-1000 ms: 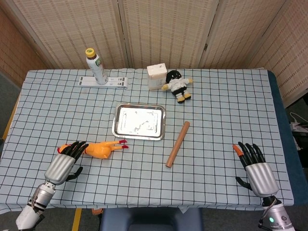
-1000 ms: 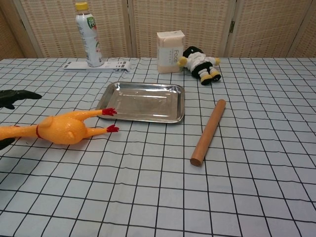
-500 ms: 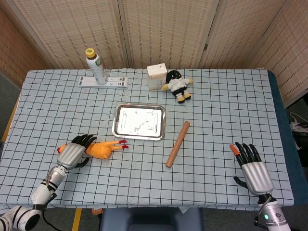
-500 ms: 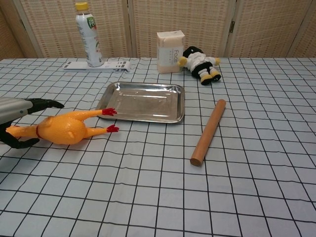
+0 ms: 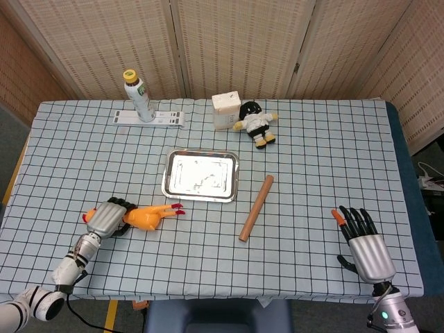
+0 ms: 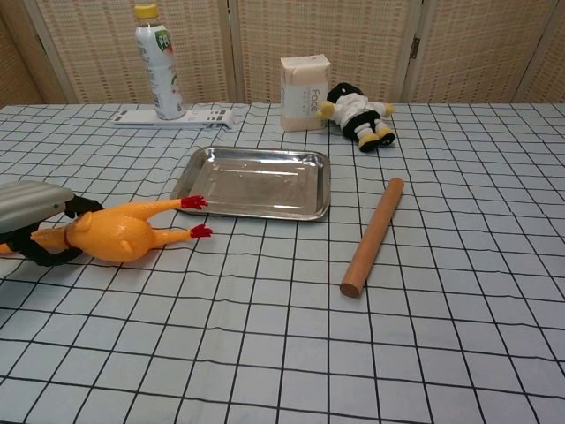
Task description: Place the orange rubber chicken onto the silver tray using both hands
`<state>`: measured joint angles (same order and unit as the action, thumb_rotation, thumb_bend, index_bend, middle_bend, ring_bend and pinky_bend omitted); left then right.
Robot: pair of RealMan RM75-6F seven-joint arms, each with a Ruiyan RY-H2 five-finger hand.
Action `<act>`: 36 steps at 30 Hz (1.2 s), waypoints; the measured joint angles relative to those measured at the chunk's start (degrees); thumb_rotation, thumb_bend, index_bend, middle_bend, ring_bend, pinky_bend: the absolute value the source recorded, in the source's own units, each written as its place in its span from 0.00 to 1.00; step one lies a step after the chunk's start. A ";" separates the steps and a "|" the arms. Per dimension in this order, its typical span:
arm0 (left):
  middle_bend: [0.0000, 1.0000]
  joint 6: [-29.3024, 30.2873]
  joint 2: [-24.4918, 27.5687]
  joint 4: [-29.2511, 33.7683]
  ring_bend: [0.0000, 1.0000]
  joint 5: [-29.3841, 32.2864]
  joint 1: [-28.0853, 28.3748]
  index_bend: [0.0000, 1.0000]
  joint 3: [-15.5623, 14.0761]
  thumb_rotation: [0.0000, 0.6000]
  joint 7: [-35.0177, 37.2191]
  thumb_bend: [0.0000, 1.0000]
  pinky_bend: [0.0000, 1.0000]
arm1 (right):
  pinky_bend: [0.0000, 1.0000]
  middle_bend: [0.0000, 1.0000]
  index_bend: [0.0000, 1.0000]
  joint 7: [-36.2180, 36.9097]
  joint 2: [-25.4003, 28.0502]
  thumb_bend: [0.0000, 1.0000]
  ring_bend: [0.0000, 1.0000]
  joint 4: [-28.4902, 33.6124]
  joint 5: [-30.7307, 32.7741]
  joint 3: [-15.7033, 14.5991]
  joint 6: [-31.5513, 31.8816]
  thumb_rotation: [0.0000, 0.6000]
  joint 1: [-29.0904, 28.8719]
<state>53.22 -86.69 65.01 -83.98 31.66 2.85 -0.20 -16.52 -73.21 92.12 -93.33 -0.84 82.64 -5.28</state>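
Observation:
The orange rubber chicken [image 5: 147, 216] lies on its side on the checked cloth at the front left, its red feet pointing toward the silver tray [image 5: 200, 175]. My left hand [image 5: 107, 216] wraps its fingers around the chicken's neck end. In the chest view that left hand [image 6: 31, 208] covers the neck, with dark fingers curled over and under it, and the chicken's body [image 6: 119, 231] rests on the table. The tray [image 6: 256, 181] is empty. My right hand [image 5: 364, 239] hovers at the front right with its fingers spread, holding nothing.
A wooden rolling pin [image 5: 256, 207] lies diagonally right of the tray. At the back stand a bottle [image 5: 139, 96] on a white strip [image 5: 151, 118], a white box [image 5: 226, 109] and a small doll [image 5: 255, 123].
My left hand has slid in over the chicken's neck and curled its fingers around it. The right hand has stayed in about the same place.

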 measured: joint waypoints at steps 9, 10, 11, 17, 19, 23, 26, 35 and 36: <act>0.72 8.19 -1.02 0.15 0.55 -3.35 -0.11 0.73 0.27 1.00 0.63 0.77 0.63 | 0.00 0.00 0.00 1.68 0.92 0.10 0.00 3.23 -3.73 -1.60 -3.79 1.00 -2.79; 0.72 9.22 -1.03 0.68 0.55 -3.75 -0.14 0.73 0.35 1.00 0.26 0.77 0.64 | 0.00 0.00 0.00 1.83 1.19 0.10 0.00 4.28 -4.05 -1.63 -4.74 1.00 -3.49; 0.72 10.09 -1.02 1.38 0.56 -4.07 -0.15 0.74 0.43 1.00 -0.28 0.78 0.65 | 0.00 0.00 0.00 1.88 1.48 0.10 0.00 5.47 -4.26 -1.60 -5.81 1.00 -4.26; 0.73 11.09 -0.24 8.28 0.56 -4.60 0.26 0.74 0.82 1.00 -5.76 0.78 0.65 | 0.00 0.00 0.00 1.35 2.80 0.10 0.00 15.45 -1.72 0.78 -15.51 1.00 -10.66; 0.73 10.75 0.13 10.80 0.56 -4.49 0.56 0.74 0.86 1.00 -8.28 0.78 0.65 | 0.00 0.00 0.00 0.89 2.72 0.10 0.00 18.55 1.17 2.55 -19.00 1.00 -13.34; 0.73 9.95 0.66 14.66 0.56 -4.07 1.15 0.74 0.89 1.00 -12.93 0.78 0.65 | 0.00 0.00 0.00 -2.14 1.41 0.10 0.00 21.94 7.75 5.96 -23.58 1.00 -17.64; 0.73 9.22 1.01 17.15 0.56 -3.50 1.63 0.74 0.94 1.00 -16.13 0.78 0.65 | 0.00 0.00 0.00 -6.06 -0.61 0.10 0.00 23.15 13.94 8.30 -26.01 1.00 -20.79; 0.73 7.36 1.79 22.03 0.56 -0.70 3.14 0.74 1.98 1.00 -20.68 0.78 0.65 | 0.00 0.00 0.00 -20.87 -11.26 0.10 0.00 22.99 34.28 12.99 -28.16 1.00 -31.84; 0.73 7.19 1.95 22.47 0.56 -0.37 3.30 0.74 2.13 1.00 -20.82 0.78 0.65 | 0.00 0.00 0.00 -22.14 -12.94 0.10 0.00 22.44 36.59 13.36 -27.98 1.00 -33.26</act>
<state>60.41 -84.74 87.49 -84.34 34.96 4.98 -21.02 -38.66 -86.16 114.56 -56.73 12.52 54.66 -38.54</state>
